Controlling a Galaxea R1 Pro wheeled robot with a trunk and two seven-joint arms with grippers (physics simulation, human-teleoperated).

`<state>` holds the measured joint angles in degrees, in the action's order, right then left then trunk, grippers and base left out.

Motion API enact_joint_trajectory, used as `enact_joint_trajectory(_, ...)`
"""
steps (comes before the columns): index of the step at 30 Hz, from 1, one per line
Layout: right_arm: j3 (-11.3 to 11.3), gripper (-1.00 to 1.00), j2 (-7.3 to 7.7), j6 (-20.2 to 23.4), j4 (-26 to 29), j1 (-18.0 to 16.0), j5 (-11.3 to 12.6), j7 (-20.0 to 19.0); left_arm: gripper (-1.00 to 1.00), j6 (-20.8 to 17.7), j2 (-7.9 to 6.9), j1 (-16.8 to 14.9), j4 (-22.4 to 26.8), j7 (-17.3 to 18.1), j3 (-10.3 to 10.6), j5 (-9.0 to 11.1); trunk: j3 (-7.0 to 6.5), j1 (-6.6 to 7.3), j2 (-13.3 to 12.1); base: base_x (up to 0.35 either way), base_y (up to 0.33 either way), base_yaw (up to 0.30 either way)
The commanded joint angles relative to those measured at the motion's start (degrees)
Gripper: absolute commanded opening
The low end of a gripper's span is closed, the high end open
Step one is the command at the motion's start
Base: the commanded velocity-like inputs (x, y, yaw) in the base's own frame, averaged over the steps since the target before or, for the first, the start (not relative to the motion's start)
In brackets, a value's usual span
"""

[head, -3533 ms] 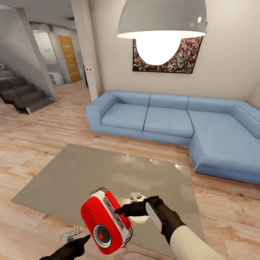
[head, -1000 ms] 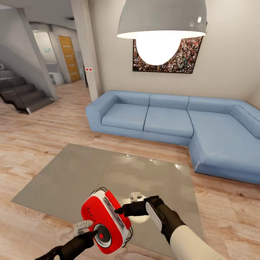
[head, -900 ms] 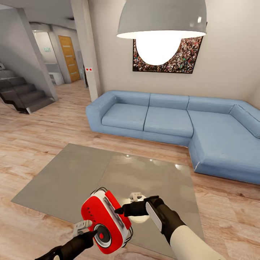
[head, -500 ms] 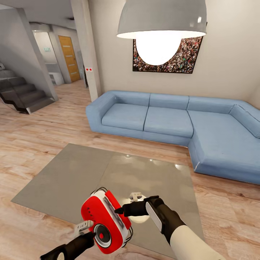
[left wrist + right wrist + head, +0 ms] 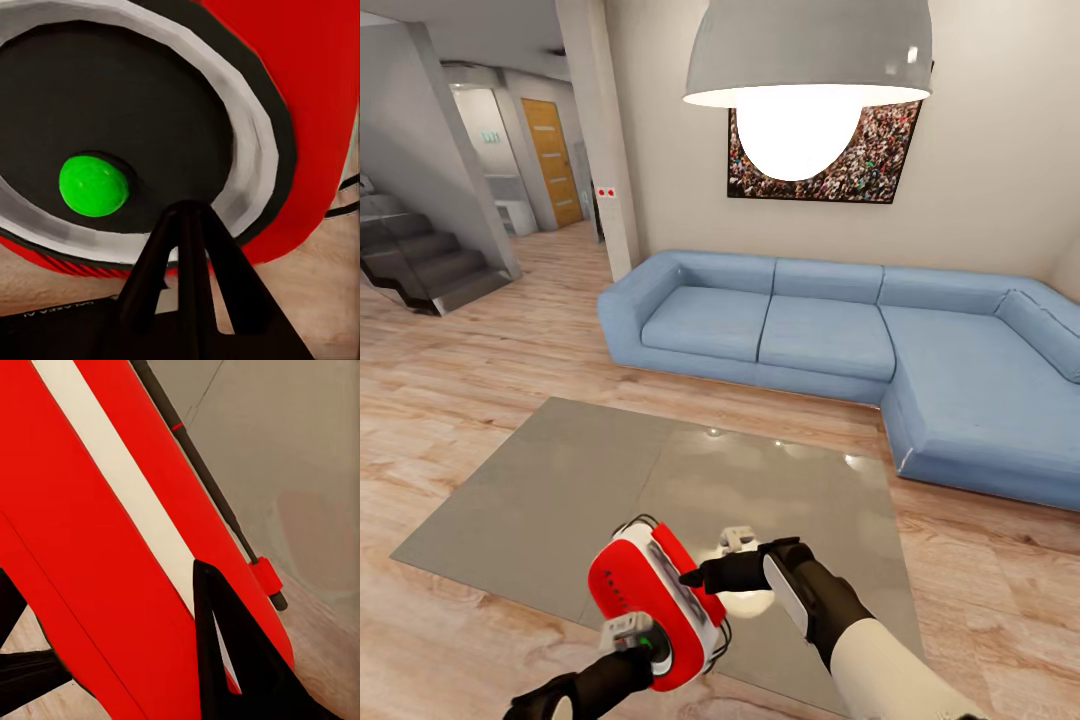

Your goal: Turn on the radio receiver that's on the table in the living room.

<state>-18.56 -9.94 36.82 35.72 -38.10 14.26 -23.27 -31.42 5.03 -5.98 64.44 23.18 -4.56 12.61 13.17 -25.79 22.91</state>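
Head view: my right pincer (image 5: 695,580) clamps the radio (image 5: 650,600) by its sides, tilted above the low table (image 5: 560,500). Left pincer (image 5: 632,640), fingers together, touches the dial (image 5: 112,142); its button (image 5: 93,185) glows green. I judge it light, rigid, slippery-shelled.

Large low rectangular table with glossy grey-brown top (image 5: 570,490) seen standing on light wood plank floor (image 5: 450,390). Lamp glare reflected in top. Small red retro radio receiver with white sides (image 5: 650,600) seen tilted over near edge; contact with top cannot be told.
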Motion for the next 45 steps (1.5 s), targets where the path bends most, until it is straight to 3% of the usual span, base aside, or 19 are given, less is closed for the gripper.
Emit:
enact_joint_trajectory(1, 0.1, -1.0, -0.06, 0.88, 0.04, -0.11, 2.93, -0.06, -1.0, -0.04, 0.0, 0.0, -0.02, 0.04, 0.25, 0.06, 0.0, 0.0, 0.0, 0.0, 0.0, 0.0)
enact_joint_trajectory(9, 0.11, -1.0, -0.06, 0.87, -0.06, -0.3, 2.95, 0.01, -1.0, 0.04, -0.28, 0.0, 0.14, -0.04, 0.5, 0.07, 0.0, 0.0, 0.0, 0.0, 0.0, 0.0)
enact_joint_trajectory(11, 0.24, -1.0, -0.06, 0.65, -0.1, -0.31, 2.87, 2.0, -1.0, 0.06, -0.45, 0.0, 0.32, -0.06, 0.37, 0.05, 0.0, 0.0, 0.0, 0.0, 0.0, 0.0)
enact_joint_trajectory(13, 1.38, -1.0, -0.06, 0.36, -0.05, -0.31, 2.74, 7.95, -1.0, 0.11, -0.53, 0.0, 0.43, -0.09, 0.3, 0.03, 0.0, 0.0, 0.0, 0.0, 0.0, 0.0)
enact_joint_trajectory(15, 3.87, -1.0, -0.06, -0.56, 0.16, -0.34, 2.44, 17.39, -1.0, 0.12, -0.58, 0.0, 0.53, -0.15, 0.28, 0.01, 0.0, 0.0, 0.0, 0.0, 0.0, 0.0)
enact_joint_trajectory(16, 5.1, -1.0, -0.06, -2.58, 0.36, -0.45, 2.28, 25.07, -1.0, 0.13, -0.57, 0.0, 0.61, -0.32, 0.27, -0.02, 0.0, 0.0, 0.0, 0.0, 0.0, 0.0)
enact_joint_trajectory(18, 5.82, -1.0, -0.06, -5.44, 0.54, -0.55, 2.13, 33.06, -1.0, 0.13, -0.56, 0.0, 0.65, -1.17, 0.24, -0.03, 0.0, 0.0, 0.0, 0.0, 0.0, 0.0)
enact_joint_trajectory(19, 5.93, -1.0, -0.06, -6.64, 0.47, -0.6, 1.06, 36.48, -1.0, 0.13, -0.52, 0.0, 0.78, -3.69, 0.14, 0.05, 0.0, 0.0, 0.0, 0.0, 0.0, 0.0)
enact_joint_trajectory(24, 6.04, -1.0, -0.06, -8.07, 0.33, -0.61, -6.36, 43.56, -1.0, 0.0, -0.44, 0.4, 5.08, -12.54, -0.08, -0.01, 0.0, 0.0, 0.0, 0.0, 0.0, 0.0)
enact_joint_trajectory(28, 6.29, -1.0, -0.06, -8.0, 0.32, -0.58, -8.62, 50.79, -1.0, -0.03, -0.46, 1.57, 6.63, -21.56, -0.1, 0.0, 0.0, 0.0, 0.0, 0.0, 0.0, 0.0)
enact_joint_trajectory(31, 6.33, -1.0, -0.06, -7.66, 0.33, -0.29, -9.09, 52.64, -1.0, -0.12, -0.46, 3.54, 8.15, -28.56, -0.11, 0.14, 0.0, 0.0, 0.0, 0.0, 0.0, 0.0)
enact_joint_trajectory(33, 6.34, -1.0, -0.06, -7.32, 0.53, -0.14, -9.37, 53.47, -1.0, -0.4, -0.56, 4.69, 8.82, -30.62, -0.15, 0.19, 0.0, 0.0, 0.0, 0.0, 0.0, 0.0)
enact_joint_trajectory(38, 6.35, -1.0, 0.05, -5.51, 3.52, 0.59, -9.3, 56.4, -1.0, -2.05, -1.43, 5.86, 9.26, -31.94, -0.18, 0.23, 0.0, 0.0, 0.0, 0.0, 0.0, 0.0)
enact_joint_trajectory(39, 6.35, -1.0, 0.79, -3.69, 5.12, 0.94, -9.08, 56.33, -1.0, -2.83, -1.71, 5.96, 9.28, -32.0, -0.18, 0.21, 0.0, 0.0, 0.0, 0.0, 0.0, 0.0)
enact_joint_trajectory(43, 6.35, -1.0, 2.09, 1.51, 10.0, 2.35, -8.93, 53.15, -1.0, -4.76, -2.61, 6.05, 9.31, -32.1, -0.18, 0.04, 0.0, 0.0, 0.0, 0.0, 0.0, 0.0)
enact_joint_trajectory(45, 6.35, -1.0, 2.75, 6.06, 13.55, 4.22, -8.88, 49.94, -1.0, -8.52, -3.27, 6.06, 9.48, -32.13, -0.18, 0.03, 0.0, 0.0, 0.0, 0.0, 0.0, 0.0)
